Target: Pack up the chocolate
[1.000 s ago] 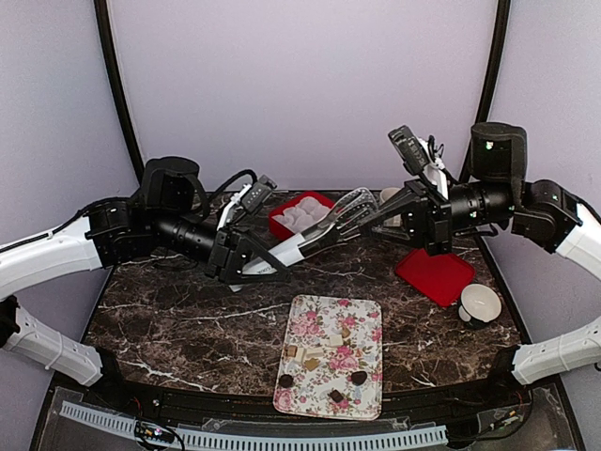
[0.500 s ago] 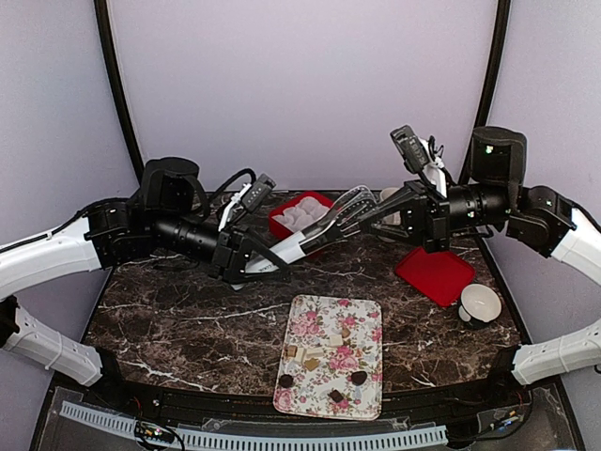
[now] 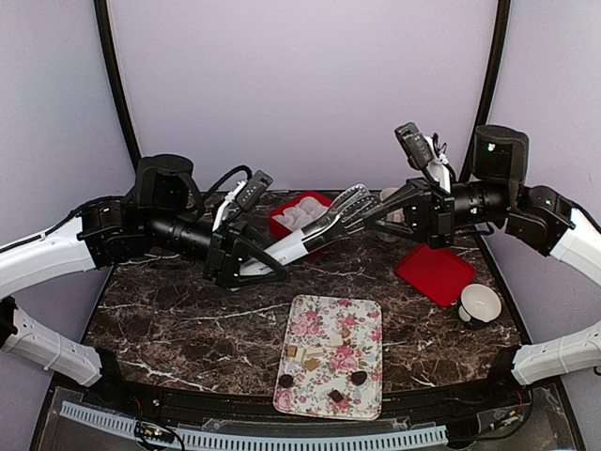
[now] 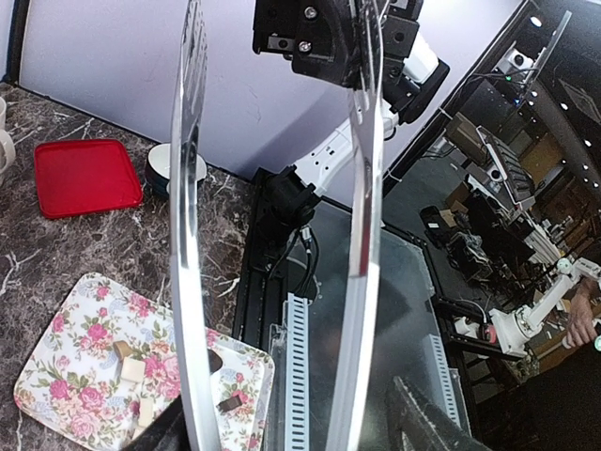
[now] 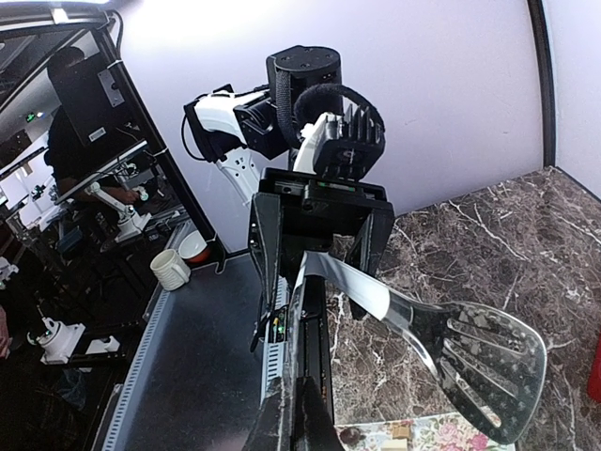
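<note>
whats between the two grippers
Slotted tongs span the gap, handle end at the left gripper, slotted end at the right gripper; the top view shows it.

Dark marble table. Directly on it:
- floral tray, front centre
- red box, back centre
- red lid, flat, right of centre
- white cup, upright, just beside the lid's near-right corner
- mug at the back, mostly hidden
</note>
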Robot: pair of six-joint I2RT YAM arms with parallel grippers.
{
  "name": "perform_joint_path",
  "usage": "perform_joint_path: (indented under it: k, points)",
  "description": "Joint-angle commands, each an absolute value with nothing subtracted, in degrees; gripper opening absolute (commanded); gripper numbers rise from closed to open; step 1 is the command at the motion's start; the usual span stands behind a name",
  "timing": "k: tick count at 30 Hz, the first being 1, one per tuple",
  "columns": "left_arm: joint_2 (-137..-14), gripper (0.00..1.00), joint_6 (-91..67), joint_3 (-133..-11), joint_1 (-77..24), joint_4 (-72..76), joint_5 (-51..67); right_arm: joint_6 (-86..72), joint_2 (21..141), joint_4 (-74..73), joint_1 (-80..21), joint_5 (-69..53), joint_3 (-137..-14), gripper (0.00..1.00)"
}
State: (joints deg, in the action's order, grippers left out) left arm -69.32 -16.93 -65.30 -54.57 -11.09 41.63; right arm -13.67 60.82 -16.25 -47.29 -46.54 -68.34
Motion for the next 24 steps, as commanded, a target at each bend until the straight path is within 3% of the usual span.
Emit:
perform_joint_path:
  k: [1,20,24]
  points:
    - [-69.5,0.65,-13.7,-68.7,-55.0,-12.8,43.0,-14.5,61.0,-12.1,-46.6,-48.6,-68.5,0.0]
    - [-71.5,0.68,-11.6,-69.8,-55.1,-18.6,40.7,-14.3,61.0,-11.7,-45.1,-51.0,-68.5,0.0]
    - [-70.5,0.61,-13.0,-68.2,-55.1,-16.0,41.9,-15.3,60.7,-10.5,-44.6,-51.2,-67.7,0.0]
